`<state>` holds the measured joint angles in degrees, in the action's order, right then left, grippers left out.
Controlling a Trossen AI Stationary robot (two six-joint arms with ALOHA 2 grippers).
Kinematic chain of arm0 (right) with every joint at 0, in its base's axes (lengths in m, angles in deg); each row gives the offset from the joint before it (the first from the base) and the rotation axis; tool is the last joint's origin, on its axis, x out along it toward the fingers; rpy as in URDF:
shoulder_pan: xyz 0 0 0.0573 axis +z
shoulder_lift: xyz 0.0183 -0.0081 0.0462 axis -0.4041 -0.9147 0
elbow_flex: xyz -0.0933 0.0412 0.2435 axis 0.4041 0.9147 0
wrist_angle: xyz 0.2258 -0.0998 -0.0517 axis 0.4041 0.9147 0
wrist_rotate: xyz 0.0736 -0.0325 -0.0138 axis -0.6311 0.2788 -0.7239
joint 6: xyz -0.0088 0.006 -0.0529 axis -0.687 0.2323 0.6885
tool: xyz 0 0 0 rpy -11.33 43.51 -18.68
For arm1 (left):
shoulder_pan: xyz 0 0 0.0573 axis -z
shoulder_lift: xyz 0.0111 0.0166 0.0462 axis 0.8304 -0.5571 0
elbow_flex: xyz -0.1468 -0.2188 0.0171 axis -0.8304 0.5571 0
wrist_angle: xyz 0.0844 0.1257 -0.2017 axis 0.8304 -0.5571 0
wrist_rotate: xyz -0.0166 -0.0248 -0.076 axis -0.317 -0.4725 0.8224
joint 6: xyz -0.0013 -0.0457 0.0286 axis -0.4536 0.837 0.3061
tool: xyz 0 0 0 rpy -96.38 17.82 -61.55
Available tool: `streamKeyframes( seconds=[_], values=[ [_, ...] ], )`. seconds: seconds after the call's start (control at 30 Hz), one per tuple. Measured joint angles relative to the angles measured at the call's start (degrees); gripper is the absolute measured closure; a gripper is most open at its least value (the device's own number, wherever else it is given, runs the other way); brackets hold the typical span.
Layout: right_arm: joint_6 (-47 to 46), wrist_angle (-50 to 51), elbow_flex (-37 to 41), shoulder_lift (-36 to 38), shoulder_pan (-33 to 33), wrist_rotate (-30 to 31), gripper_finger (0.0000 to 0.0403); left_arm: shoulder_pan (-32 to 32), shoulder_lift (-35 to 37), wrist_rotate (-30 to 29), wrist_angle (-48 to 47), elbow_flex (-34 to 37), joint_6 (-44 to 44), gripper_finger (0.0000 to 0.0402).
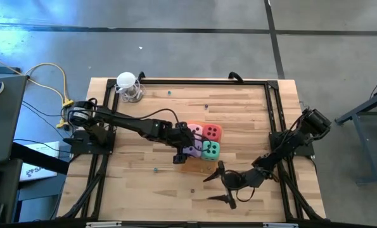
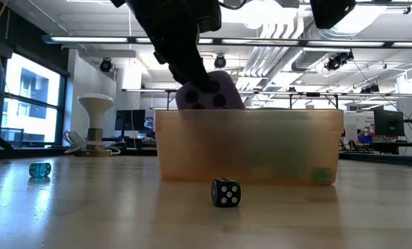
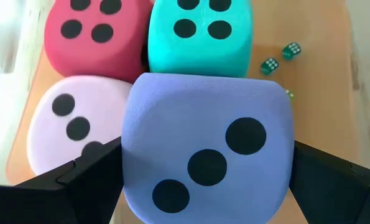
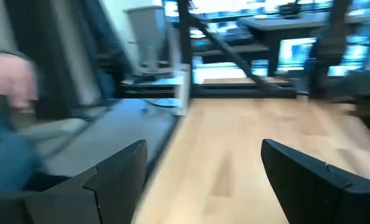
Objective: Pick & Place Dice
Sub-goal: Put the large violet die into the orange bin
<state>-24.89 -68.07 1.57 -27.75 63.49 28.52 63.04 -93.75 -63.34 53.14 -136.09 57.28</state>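
— What does the left gripper (image 3: 203, 180) have?

— The lilac-purple die (image 3: 206, 146). Its fingers (image 3: 54, 193) stand wide, one pressed to each side of the cube, three pips facing the wrist camera. From table height the die (image 2: 209, 91) sits above the rim of the orange tray (image 2: 251, 149).

— And the other dice?

— Just beyond it, packed together in the tray: the pink die (image 3: 73, 130) beside the held one, the red die (image 3: 94, 37) and the teal-green die (image 3: 200, 37) behind them, touching. From above they form one cluster at mid-table (image 1: 204, 140).

— The right gripper (image 1: 221, 185)?

— High over the near part of the table, just off the tray's near edge as seen from above, jaws spread and holding nothing — its fingers (image 4: 110, 180) frame bare wood.

— Anything else?

— A small black die (image 2: 226, 192) in front of the tray, a small blue one (image 2: 40, 169) off to the side.
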Motion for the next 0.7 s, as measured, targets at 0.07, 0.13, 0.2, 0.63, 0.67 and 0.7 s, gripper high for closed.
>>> streamKeyframes(
  seconds=[0.07, 0.13, 0.2, 0.63, 0.67, 0.7],
  values=[
    [1.4, 1.1, 0.0, 0.0, -0.4, 5.9, 0.0097, 0.0, 0.0, 0.1, 0.1, 0.0, 0.0, 0.0022],
    [1.9, 1.4, 0.0, 0.0, -1.8, 12.5, 0.0097, 0.0, 0.0, 0.1, 0.1, 0.0, 0.0, 0.0022],
    [1.5, 2.1, 0.0, 0.0, -4.2, 14.9, 0.0097, 0.0, 0.0, 0.1, 0.2, 0.0, 0.0, 0.0022],
    [-5.2, 6.4, 0.0, 0.0, -19.4, 1.7, 0.0097, 0.0, 0.0, 0.1, 0.3, 0.0, 0.0, 0.0022],
    [-6.5, 7.8, 0.0, 0.0, -20.2, 1.8, 0.0097, 0.0, 0.0, 0.1, 0.3, 0.0, 0.0, 0.0022],
    [-7.7, 9.3, 0.0, 0.0, -20.9, 1.9, 0.0097, 0.0, 0.0, 0.1, 0.3, 0.0, 0.0, 0.0022]
  ],
)
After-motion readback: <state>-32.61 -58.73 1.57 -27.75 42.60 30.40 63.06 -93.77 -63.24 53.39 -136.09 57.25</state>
